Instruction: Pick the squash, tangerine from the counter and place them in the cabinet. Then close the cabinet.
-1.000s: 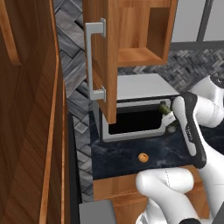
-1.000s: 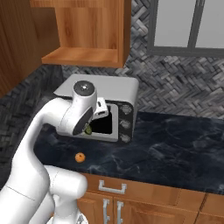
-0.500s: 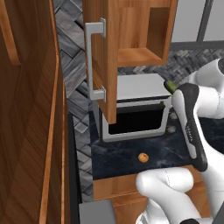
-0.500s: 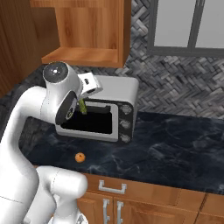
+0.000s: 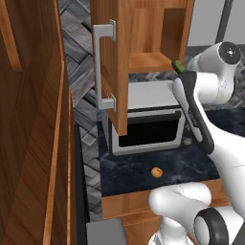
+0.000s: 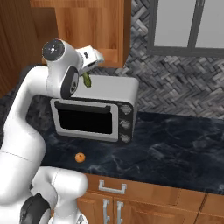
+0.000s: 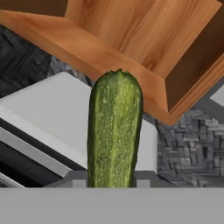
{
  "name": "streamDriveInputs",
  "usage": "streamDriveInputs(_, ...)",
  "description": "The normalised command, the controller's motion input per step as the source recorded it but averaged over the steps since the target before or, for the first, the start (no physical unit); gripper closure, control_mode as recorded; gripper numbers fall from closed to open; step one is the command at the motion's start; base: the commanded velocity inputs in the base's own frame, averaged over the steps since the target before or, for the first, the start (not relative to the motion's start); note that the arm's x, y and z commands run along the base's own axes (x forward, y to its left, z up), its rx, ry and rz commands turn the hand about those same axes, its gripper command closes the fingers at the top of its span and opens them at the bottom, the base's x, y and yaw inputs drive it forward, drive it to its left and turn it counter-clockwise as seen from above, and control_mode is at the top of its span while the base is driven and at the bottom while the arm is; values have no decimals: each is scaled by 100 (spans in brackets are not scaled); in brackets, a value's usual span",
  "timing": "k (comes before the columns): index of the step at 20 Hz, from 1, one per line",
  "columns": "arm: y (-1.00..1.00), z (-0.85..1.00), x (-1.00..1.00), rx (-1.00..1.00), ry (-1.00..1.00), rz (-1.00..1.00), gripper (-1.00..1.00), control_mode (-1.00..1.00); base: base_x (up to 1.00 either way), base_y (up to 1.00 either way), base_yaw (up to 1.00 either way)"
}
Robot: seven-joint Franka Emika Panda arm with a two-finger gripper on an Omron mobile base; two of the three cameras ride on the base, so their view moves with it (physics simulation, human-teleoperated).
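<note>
— Two task items to log. Where is the squash?

— Clamped in the claw, raised well above the worktop. In the right base view the claw sits just below the open cabinet, over the top of the toaster oven, and a short green end of the squash hangs out beneath it. In the left base view the green tip pokes up beside the arm at the front lip of the cabinet's bottom shelf.

— Hand view?

— Squash runs straight up the middle, dark green and speckled, rounded end pointing at the underside edge of the cabinet floor. Grey top of the toaster oven lies beneath it, herringbone wall tile to the right.

— Is the squash inside the cabinet?

— No. It is at the opening, level with the shelf edge; whether it touches the wood I cannot tell.

— Tangerine?

— Alone on the dark worktop, in front of the toaster oven and near the wooden front edge. Well apart from the claw.

— Cabinet door?

— Swung open toward the base, silver bar handle facing left in the left base view.
</note>
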Motion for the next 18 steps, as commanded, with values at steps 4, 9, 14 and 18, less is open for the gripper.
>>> streamDriveInputs(4, 11, 20, 95, 0, -3, -3, 100, -100, 0, 0, 0)
streamDriveInputs(9, 15, 23, 88, 0, 0, -5, 100, -100, 0, 0, 0)
streamDriveInputs(14, 15, 17, 94, 0, 0, -6, 100, -100, 0, 0, 0)
streamDriveInputs(18, 1, 13, 85, 0, 1, -6, 100, -100, 0, 0, 0)
